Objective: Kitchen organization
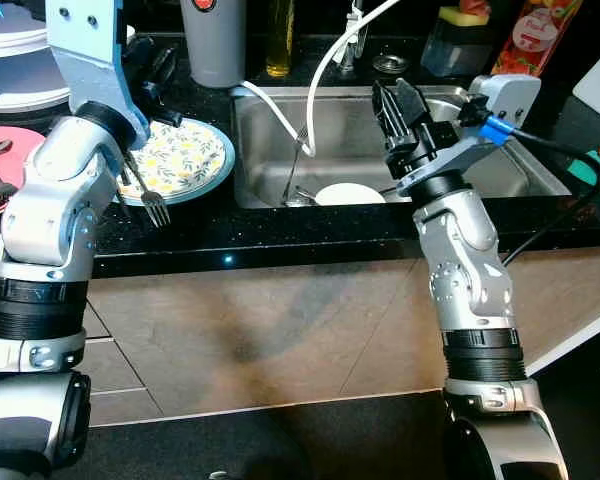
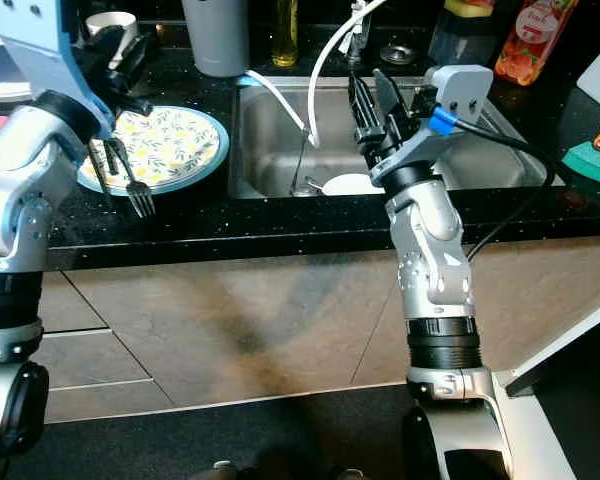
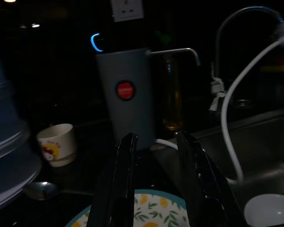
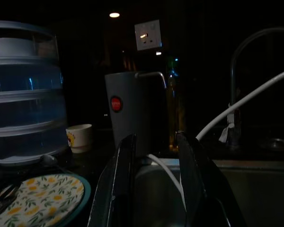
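A floral plate (image 1: 185, 155) with a teal rim lies on the black counter left of the sink (image 1: 520, 170). Two forks (image 1: 150, 200) rest across its near edge, tines toward the counter's front. My left gripper (image 3: 156, 139) hovers over the plate's far side, open, nothing between its fingers. A white bowl (image 1: 348, 193) sits on the sink floor beside some cutlery. My right gripper (image 1: 395, 105) hangs over the sink's middle, above the bowl, open and empty. A white hose (image 1: 320, 70) curves from the tap down into the sink.
A grey dispenser (image 1: 215, 40) and an oil bottle (image 1: 279, 40) stand behind the sink. A cup (image 2: 110, 22) and a spoon (image 3: 38, 189) lie behind the plate. At the far left are stacked containers (image 4: 26, 94) and a red plate (image 1: 15, 150). A sponge box (image 1: 460, 35) sits back right.
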Motion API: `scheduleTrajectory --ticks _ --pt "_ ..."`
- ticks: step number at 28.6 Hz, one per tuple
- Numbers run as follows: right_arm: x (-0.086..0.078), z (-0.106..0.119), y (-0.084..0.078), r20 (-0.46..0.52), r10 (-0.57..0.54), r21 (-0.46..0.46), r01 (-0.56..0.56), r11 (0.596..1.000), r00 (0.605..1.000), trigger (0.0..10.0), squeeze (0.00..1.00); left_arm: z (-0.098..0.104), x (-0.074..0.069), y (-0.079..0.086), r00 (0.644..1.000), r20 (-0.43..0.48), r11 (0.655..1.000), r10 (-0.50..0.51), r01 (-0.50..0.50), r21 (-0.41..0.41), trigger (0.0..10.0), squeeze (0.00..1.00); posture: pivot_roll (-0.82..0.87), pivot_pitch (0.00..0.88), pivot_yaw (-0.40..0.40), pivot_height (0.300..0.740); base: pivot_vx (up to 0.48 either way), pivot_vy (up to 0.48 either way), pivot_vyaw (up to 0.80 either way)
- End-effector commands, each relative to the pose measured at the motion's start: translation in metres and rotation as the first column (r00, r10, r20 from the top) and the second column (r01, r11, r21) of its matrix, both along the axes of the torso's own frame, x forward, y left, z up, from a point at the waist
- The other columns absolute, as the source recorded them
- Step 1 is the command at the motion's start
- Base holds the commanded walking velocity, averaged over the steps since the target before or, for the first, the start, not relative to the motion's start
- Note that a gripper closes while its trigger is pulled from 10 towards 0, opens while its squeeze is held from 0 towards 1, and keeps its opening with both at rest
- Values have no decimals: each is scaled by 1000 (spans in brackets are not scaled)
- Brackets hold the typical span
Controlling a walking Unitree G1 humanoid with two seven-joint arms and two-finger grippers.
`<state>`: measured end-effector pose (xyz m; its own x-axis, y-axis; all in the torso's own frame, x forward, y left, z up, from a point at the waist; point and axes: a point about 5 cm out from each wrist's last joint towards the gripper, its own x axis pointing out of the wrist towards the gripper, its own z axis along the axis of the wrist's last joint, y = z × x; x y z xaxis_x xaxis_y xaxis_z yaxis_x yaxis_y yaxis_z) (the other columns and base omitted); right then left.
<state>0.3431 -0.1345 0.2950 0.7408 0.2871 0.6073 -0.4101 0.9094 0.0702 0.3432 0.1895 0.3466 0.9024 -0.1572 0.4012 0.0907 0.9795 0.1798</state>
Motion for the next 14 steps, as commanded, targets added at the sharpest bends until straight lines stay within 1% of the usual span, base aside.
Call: scheduleTrajectory --ticks 1,2,3,4,5,7,8,10,11,14 --pt "-4 0 1 4 -1 10 1 1000 1000 10000 0 -7 -1 2 998 -41 998 49 -50 -35 10000 0 204 109 -48 740 0 0 0" --pt "-4 0 1 4 -1 10 1 1000 1000 10000 0 -7 -1 2 998 -41 998 49 -50 -35 10000 0 204 109 -48 740 0 0 0" --pt "-6 -2 1 -5 -12 20 12 1000 1000 10000 0 -10 -4 1 996 -34 997 82 -83 -9 10000 0 199 109 -49 740 0 0 0" --pt "-6 -4 1 -10 -17 24 18 1000 1000 10000 0 -11 -6 0 995 -16 995 94 -94 24 10000 0 199 109 -49 740 0 0 0" --pt "-6 -4 1 -10 -17 24 18 1000 1000 10000 0 -11 -6 0 995 -16 995 94 -94 24 10000 0 199 109 -49 740 0 0 0" --pt "-7 -5 0 -14 -26 26 26 999 1000 10000 0 -11 -8 -2 995 11 993 99 -100 66 10000 0 198 108 -49 740 0 0 0" --pt "-8 -7 0 -19 -46 26 46 999 999 10000 0 -9 -10 -2 993 55 990 107 -111 91 10000 0 193 110 -50 740 0 0 0" --pt "-8 -8 -1 -21 -59 27 59 998 998 10000 0 -8 -11 -2 992 70 988 109 -116 99 10000 0 189 102 -51 740 0 0 0" --pt "-8 -8 -2 -18 -84 22 85 996 996 10000 0 -7 -11 -1 989 87 987 121 -129 97 10000 0 180 96 -46 740 0 0 0" --pt "-8 -8 -2 -10 -109 12 109 994 994 10000 0 -7 -10 1 984 104 985 143 -152 86 10000 0 181 85 -38 740 0 0 0"
